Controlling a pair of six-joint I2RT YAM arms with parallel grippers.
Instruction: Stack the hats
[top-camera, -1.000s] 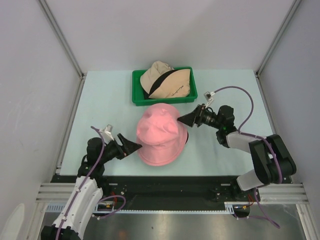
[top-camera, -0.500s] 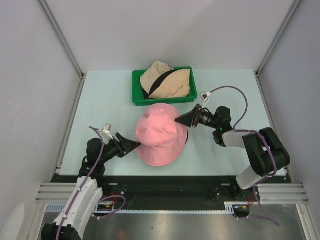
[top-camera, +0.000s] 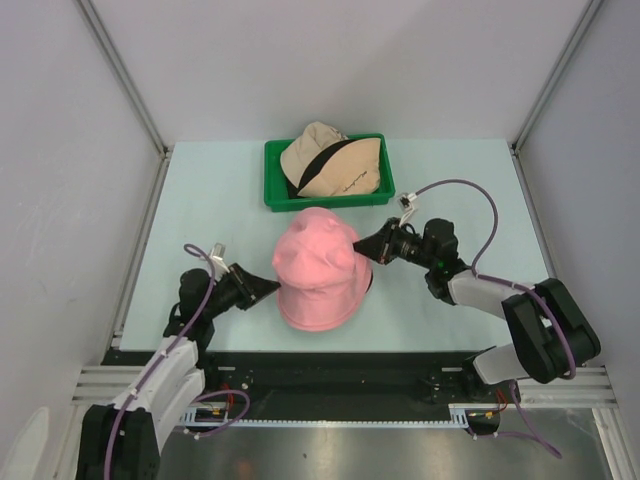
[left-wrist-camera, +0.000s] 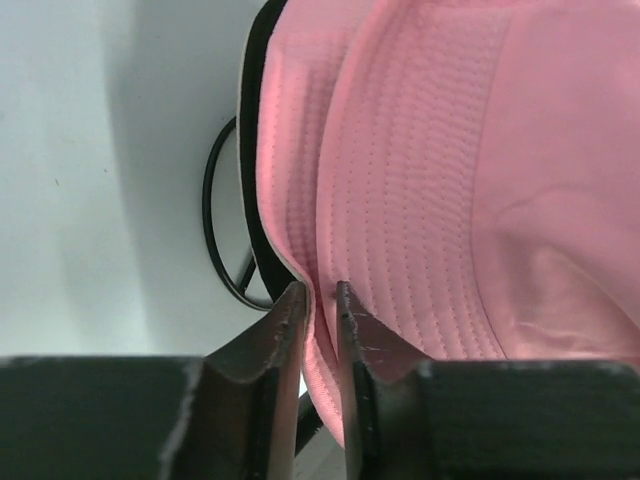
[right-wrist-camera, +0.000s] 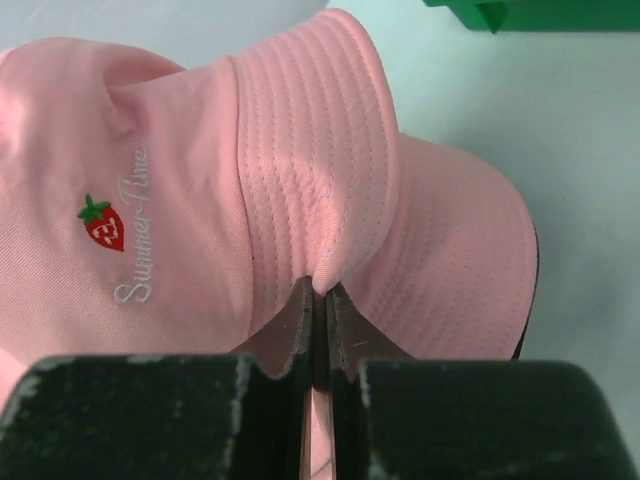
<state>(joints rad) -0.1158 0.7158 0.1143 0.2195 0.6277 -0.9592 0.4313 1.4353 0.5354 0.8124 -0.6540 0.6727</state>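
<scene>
The left pincer (left-wrist-camera: 318, 292) pinches the brim of the pink bucket hat (top-camera: 315, 275) at its 9 o'clock side. The hat sits mid-bench (top-camera: 210, 210). The right pincer (right-wrist-camera: 320, 290) pinches the brim at 2 o'clock. At 12 o'clock a beige hat (top-camera: 335, 168) lies in the green tray (top-camera: 271, 180).

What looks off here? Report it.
Nothing spilled or damaged. The brim of the pink hat is bunched into a ridge where the right gripper pinches it; the left gripper pinches the opposite edge. The beige hat lies crumpled in the green tray.
</scene>
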